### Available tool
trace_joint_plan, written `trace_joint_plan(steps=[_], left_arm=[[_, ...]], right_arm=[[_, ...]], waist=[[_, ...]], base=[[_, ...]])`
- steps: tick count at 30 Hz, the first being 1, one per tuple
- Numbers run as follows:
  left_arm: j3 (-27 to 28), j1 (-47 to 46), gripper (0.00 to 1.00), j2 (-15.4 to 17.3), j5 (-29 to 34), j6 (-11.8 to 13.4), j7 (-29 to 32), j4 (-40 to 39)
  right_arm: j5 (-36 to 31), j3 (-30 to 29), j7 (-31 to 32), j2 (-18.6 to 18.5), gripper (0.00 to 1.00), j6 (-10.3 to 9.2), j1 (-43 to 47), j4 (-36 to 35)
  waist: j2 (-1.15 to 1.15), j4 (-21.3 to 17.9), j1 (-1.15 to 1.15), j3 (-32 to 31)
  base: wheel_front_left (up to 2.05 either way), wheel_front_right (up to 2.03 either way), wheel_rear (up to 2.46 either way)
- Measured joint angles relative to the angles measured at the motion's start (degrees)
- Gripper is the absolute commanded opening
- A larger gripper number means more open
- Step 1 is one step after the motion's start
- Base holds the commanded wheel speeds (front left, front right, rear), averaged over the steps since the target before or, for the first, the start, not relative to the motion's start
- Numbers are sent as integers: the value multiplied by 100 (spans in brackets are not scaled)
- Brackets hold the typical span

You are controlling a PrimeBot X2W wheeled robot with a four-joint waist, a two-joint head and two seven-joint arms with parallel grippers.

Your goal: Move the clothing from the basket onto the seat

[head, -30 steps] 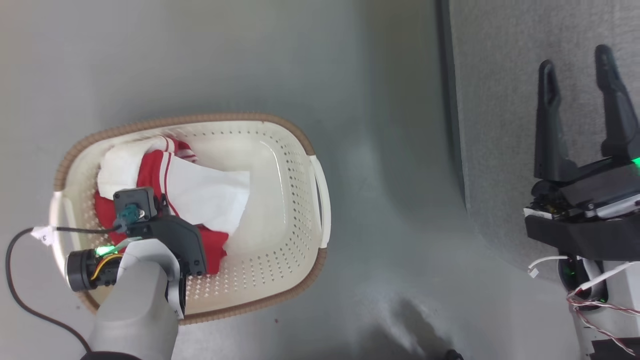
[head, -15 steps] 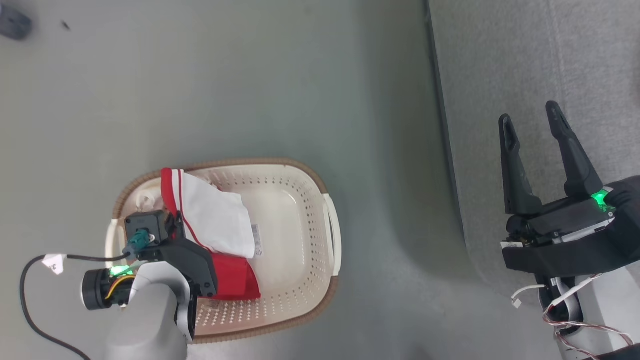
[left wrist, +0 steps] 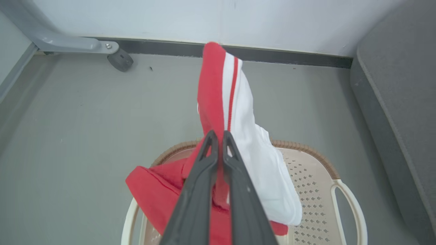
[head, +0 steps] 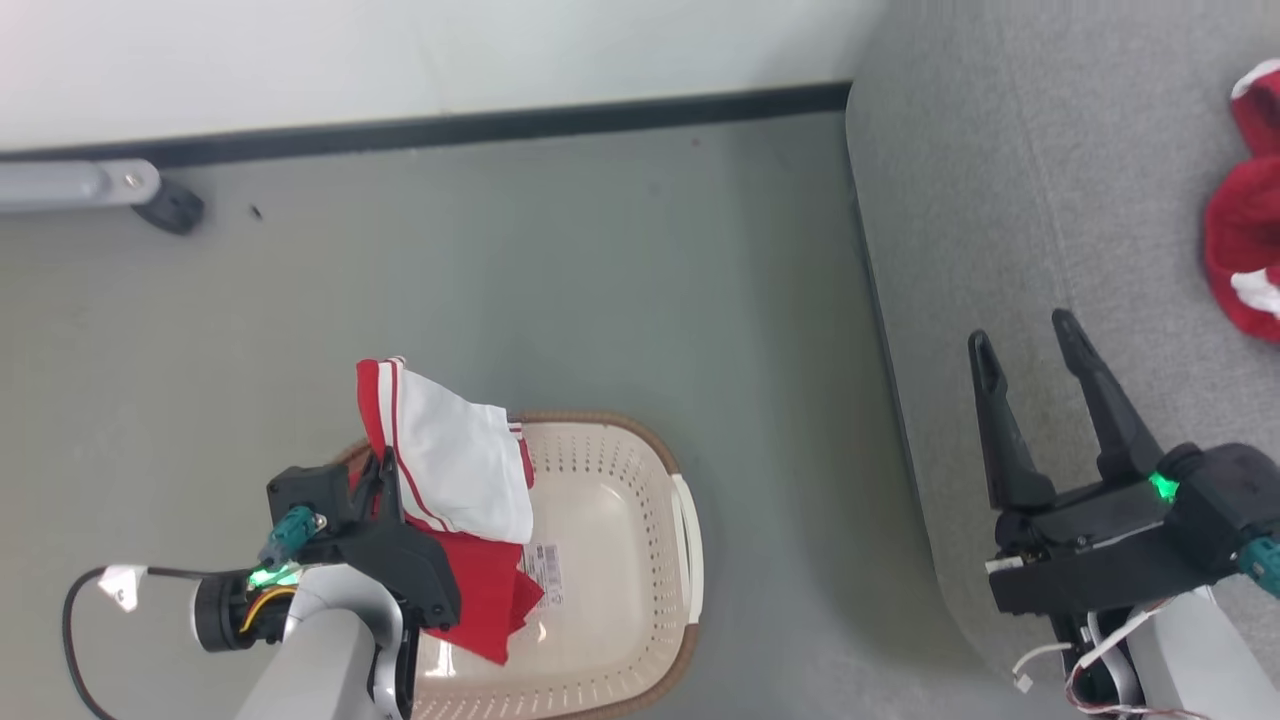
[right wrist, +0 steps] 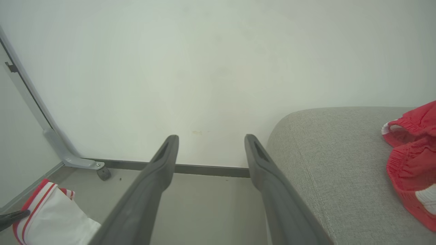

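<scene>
My left gripper (left wrist: 218, 134) is shut on a red garment with a broad white panel (left wrist: 252, 160), holding it up above the cream basket (left wrist: 351, 207). From the head camera, the garment (head: 455, 470) hangs over the basket's left half (head: 690, 540), and the bare basket floor beside it shows a white label. My right gripper (head: 1020, 335) stands open over the grey seat's (head: 1050, 180) near edge, nothing between its fingers (right wrist: 155, 180). A second red garment with white trim (head: 1245, 240) lies on the seat at the far right, and the right wrist view shows that garment (right wrist: 412, 153) too.
A white wall with a dark baseboard (head: 450, 128) runs along the back. A grey metal leg with a black caster (head: 165, 205) stands at the back left. Grey floor (head: 600, 280) lies between basket and seat.
The left gripper has lifted the red and white garment higher, baring more of the basket's bottom. The head camera has tilted up, bringing the wall and the second garment into view.
</scene>
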Motion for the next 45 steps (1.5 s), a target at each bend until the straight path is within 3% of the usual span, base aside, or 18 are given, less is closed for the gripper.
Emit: trace_joint_plan(steps=[10,23,35,45], left_arm=[[-18,583,0,2,79,-13,-2,-1229],[-476,1267,0,20,382,-371,-3,-2959],[-857,1574,0,40,412,-814,-3,-3739],[-1403,1926,0,64,355,-967,142,-4184]], right_arm=[[14,43,0,13,100,0,404,132],[14,246,0,107,100,0,972,199],[14,402,14,149,100,0,1361,191],[13,655,114,258,100,0,1653,96]], waist=[[0,144,0,-730],[0,251,1,-1526],[0,222,1,-2069],[0,129,1,-2413]], base=[[0,0,0],[0,0,0],[0,0,0],[0,0,0]])
